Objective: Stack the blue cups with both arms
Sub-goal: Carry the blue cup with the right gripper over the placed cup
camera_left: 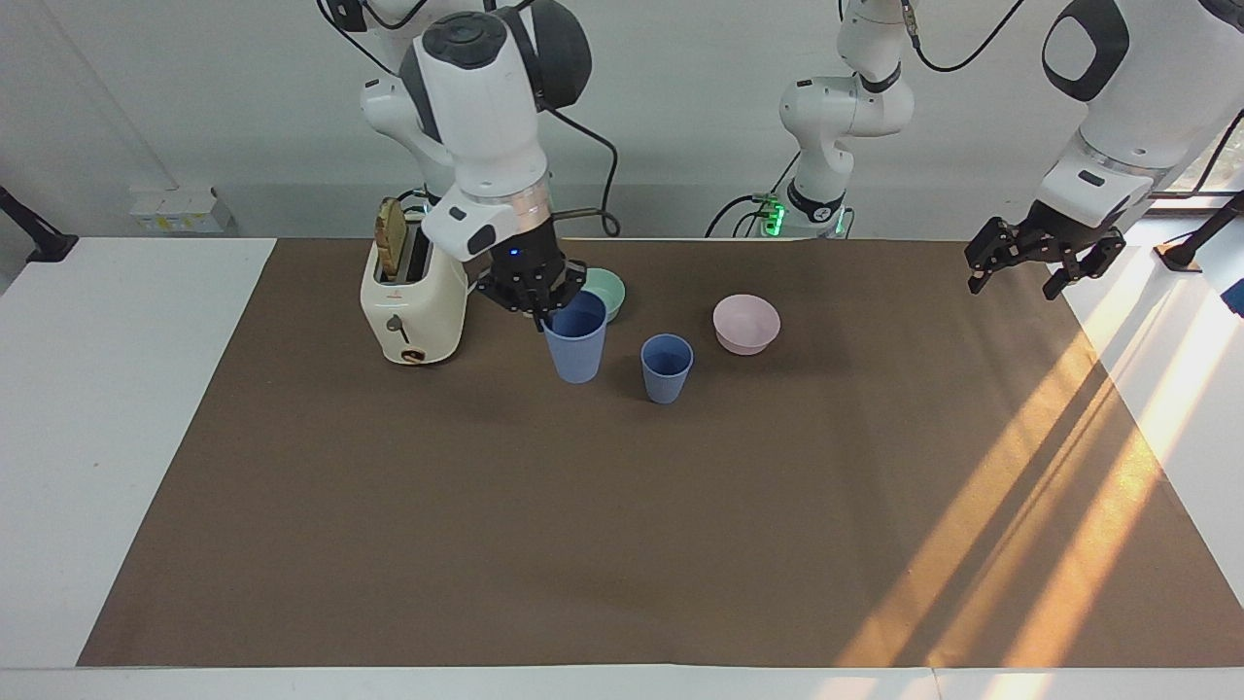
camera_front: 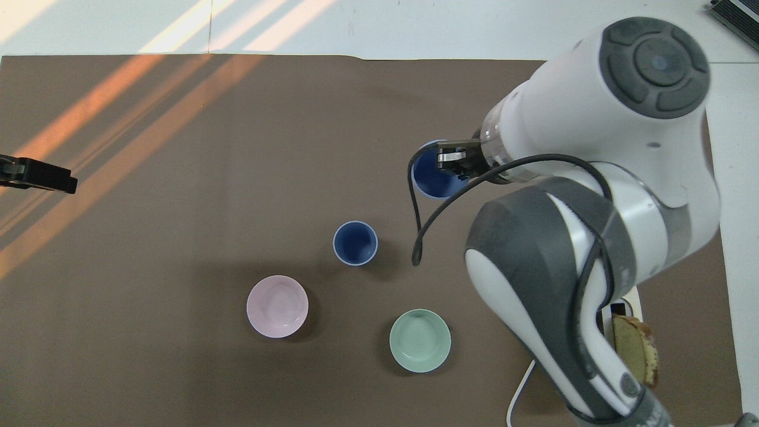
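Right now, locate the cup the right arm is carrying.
The right gripper holds the carried blue cup by its rim, up in the air over the mat between the toaster and the standing blue cup.

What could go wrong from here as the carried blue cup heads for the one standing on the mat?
1. The right hand pinches the carried blue cup by one side of its rim only, so it could swing or slip before it lines up with the standing blue cup.
2. The mint-green bowl and the pink bowl sit close by; a low pass might clip them.
3. A tilted cup could knock the standing one over.

The left hand waits open.
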